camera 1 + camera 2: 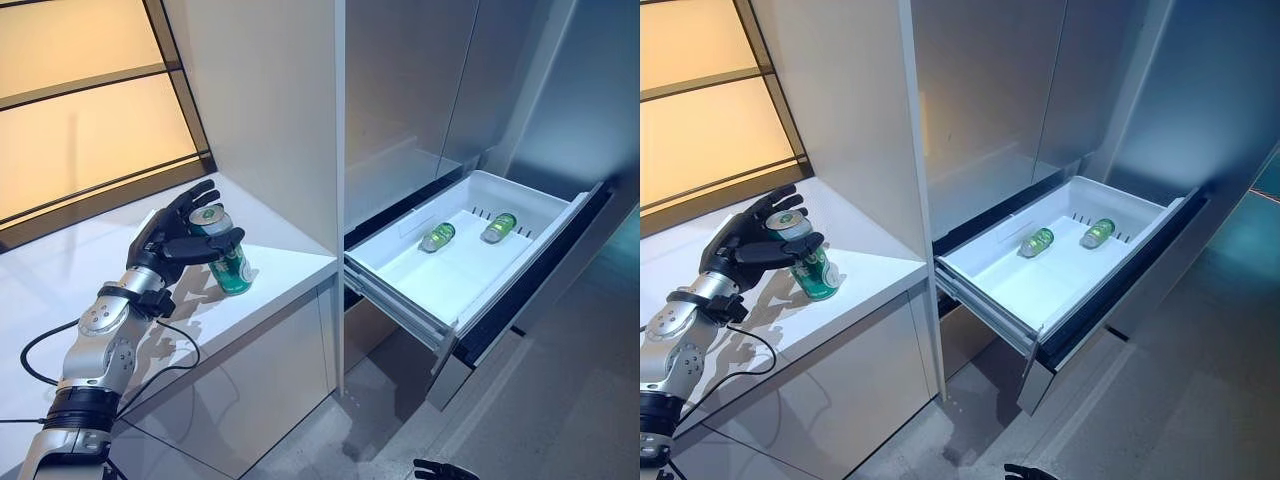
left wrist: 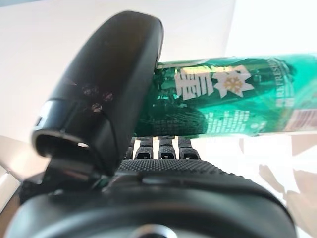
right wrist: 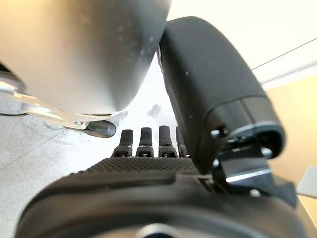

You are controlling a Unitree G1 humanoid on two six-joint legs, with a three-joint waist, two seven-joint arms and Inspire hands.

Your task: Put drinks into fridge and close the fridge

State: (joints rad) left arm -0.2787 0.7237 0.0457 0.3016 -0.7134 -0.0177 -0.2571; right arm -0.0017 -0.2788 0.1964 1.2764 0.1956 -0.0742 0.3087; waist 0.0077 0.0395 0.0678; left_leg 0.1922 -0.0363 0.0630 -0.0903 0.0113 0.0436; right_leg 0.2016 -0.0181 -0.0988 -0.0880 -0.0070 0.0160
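Observation:
A green drink can [image 1: 232, 270] stands slightly tilted on the white counter [image 1: 285, 262], left of the fridge. My left hand [image 1: 165, 240] is open around it, thumb across its front and fingers behind its top. The left wrist view shows the same can [image 2: 237, 94] close up past the thumb [image 2: 109, 84]. The white fridge drawer [image 1: 400, 292] is pulled out to the right. Two green drinks [image 1: 437, 237] [image 1: 498, 227] lie on their sides at its back. My right hand [image 3: 213, 94] hangs low and open, holding nothing; only its tip [image 1: 440, 470] shows in the left eye view.
A tall white panel [image 1: 270, 100] rises between the counter and the fridge compartment. An amber-lit window [image 1: 80, 110] lies behind the counter. The drawer's dark front [image 1: 545, 270] juts out over the grey floor [image 1: 560, 420].

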